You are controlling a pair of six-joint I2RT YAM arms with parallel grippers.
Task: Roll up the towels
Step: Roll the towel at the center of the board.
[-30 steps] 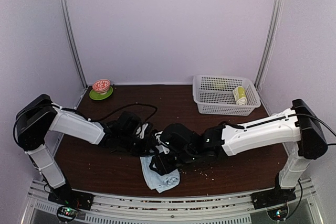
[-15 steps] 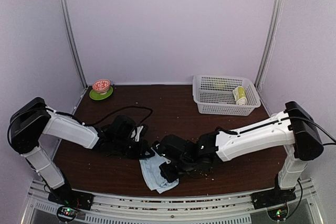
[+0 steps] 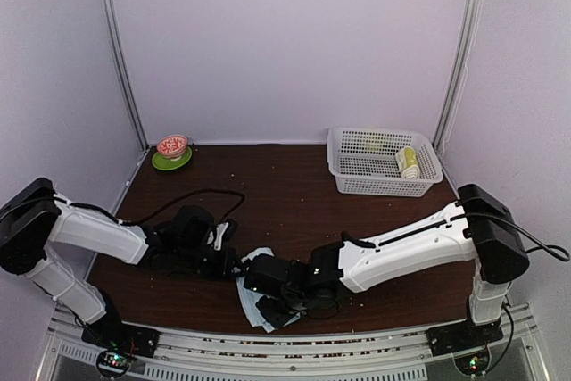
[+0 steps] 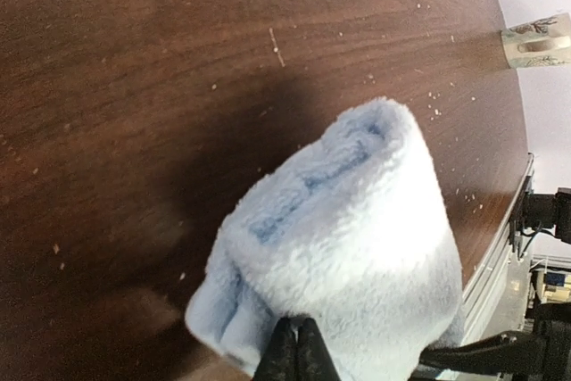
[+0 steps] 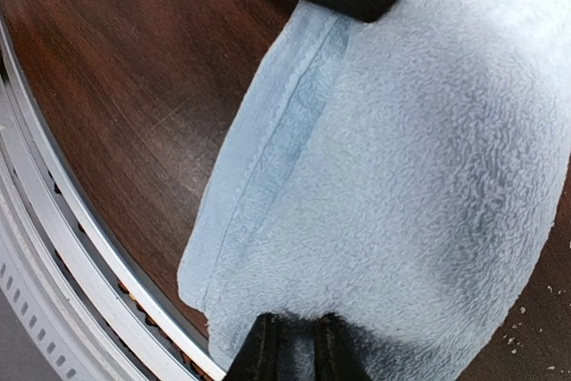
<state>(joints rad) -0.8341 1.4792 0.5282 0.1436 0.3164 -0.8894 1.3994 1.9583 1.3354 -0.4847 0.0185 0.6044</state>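
Note:
The pale-blue towel [image 3: 252,302] lies partly rolled near the table's front edge, between both grippers. My left gripper [image 3: 234,261] is shut on one end of the roll; in the left wrist view the fingers [image 4: 299,356] pinch the fluffy bundle [image 4: 348,238]. My right gripper [image 3: 266,281] is partly open on the other side; its fingers [image 5: 294,350] grip the towel's edge [image 5: 419,158]. A paper cup lies on its side in the white basket [image 3: 384,186] at the back right.
A red-and-white bowl on a green plate [image 3: 172,149] stands at the back left. The metal rail [image 5: 53,238] of the table's front edge runs just beside the towel. Crumbs [image 3: 352,290] dot the dark wood. A black cable [image 3: 201,194] trails from the left arm.
Both grippers have moved toward the front edge with the pale-blue towel held between them. The towel lies about as close to the rail as before and looks more bunched.

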